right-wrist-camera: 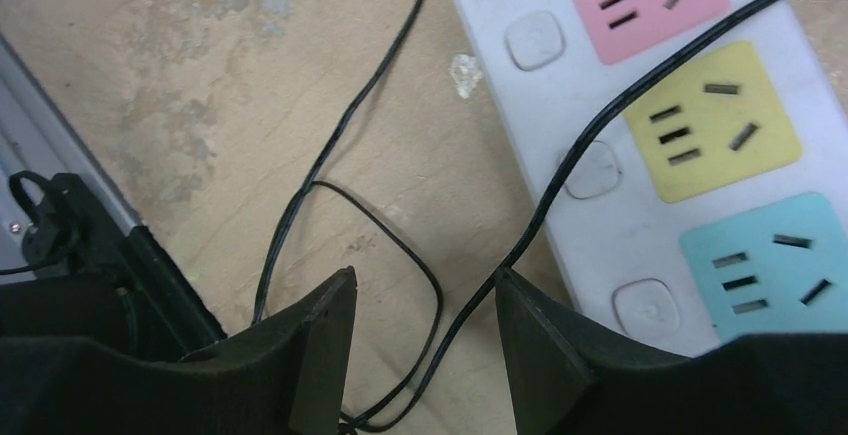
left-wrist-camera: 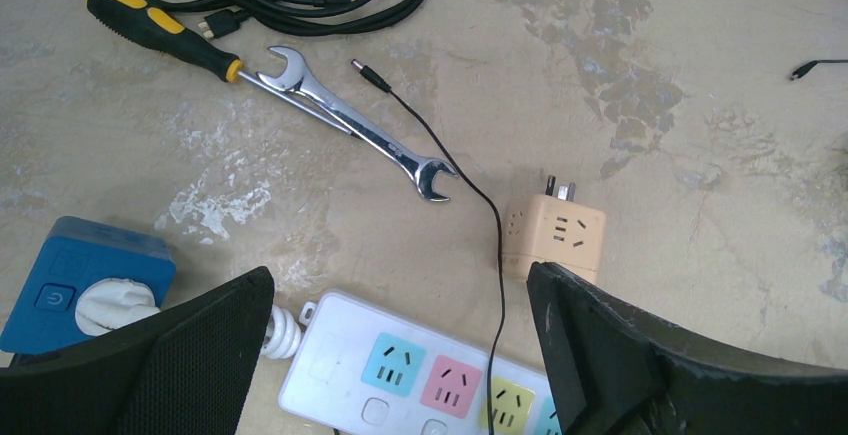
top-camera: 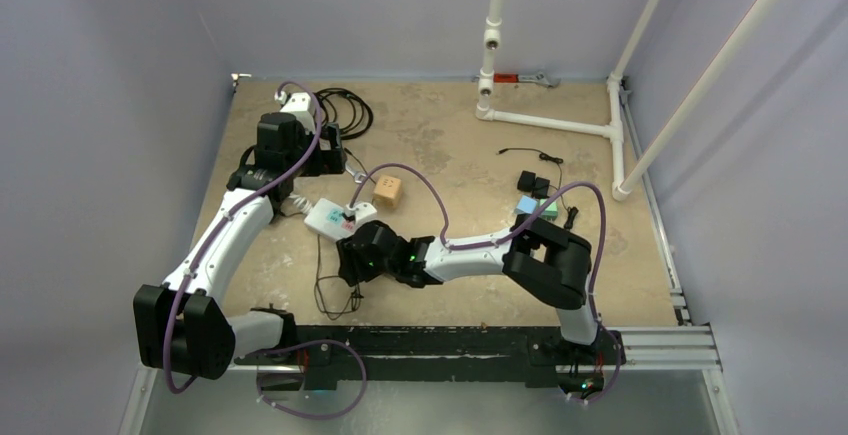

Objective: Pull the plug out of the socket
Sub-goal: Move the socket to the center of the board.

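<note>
Four coloured outlets along the power strip (left-wrist-camera: pixel 335 355), none visibly occupied in either wrist view; only a thin black cable (right-wrist-camera: pixel 590 140) draped across the yellow one. Likeliest candidate for the task's thing: white plug (left-wrist-camera: pixel 110 307) seated in the camera-facing side of the blue socket box (left-wrist-camera: pixel 85 265), at the left edge of the left wrist view, just beside the strip's cord end and seemingly joined to it by the ribbed white cord (left-wrist-camera: pixel 285 330). Spread fully wide and empty, left gripper (left-wrist-camera: pixel 400 273), hanging over that same end of the strip, with the box just outside the finger at the left of its view: clearly the nearer arm. Half closed yet clamped on nothing, right gripper (right-wrist-camera: pixel 425 277), black cable threading its gap, down by the strip's other end, box nowhere in its view. Calls for a sideways shift of the left jaws onto the plug, then probably a pull straight off the box face
</note>
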